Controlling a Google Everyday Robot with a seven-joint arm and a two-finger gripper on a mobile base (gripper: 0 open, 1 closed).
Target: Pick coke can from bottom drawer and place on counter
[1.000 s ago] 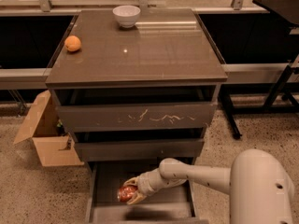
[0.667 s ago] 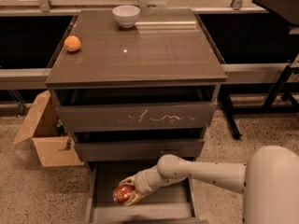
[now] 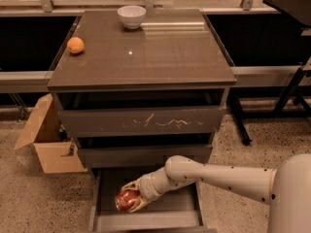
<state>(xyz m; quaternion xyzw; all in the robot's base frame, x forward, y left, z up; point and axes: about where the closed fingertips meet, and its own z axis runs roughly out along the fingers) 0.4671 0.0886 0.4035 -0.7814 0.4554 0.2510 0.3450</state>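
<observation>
The coke can (image 3: 126, 199) is red with a silver end and is held on its side, tilted, inside the open bottom drawer (image 3: 172, 212). My gripper (image 3: 130, 198) reaches into that drawer from the right, and its pale fingers (image 3: 131, 186) are shut around the can. The can hangs above the drawer floor. The counter (image 3: 160, 52) is the glossy grey-brown top of the cabinet, well above the gripper.
A white bowl (image 3: 131, 16) stands at the counter's back edge and an orange (image 3: 76, 45) at its left. The scratched upper drawer (image 3: 141, 122) and middle drawer (image 3: 146, 154) stand slightly open above the gripper. An open cardboard box (image 3: 46, 137) sits on the floor at the left.
My gripper has risen in the bottom drawer with the can between its fingers. Nothing else has moved.
</observation>
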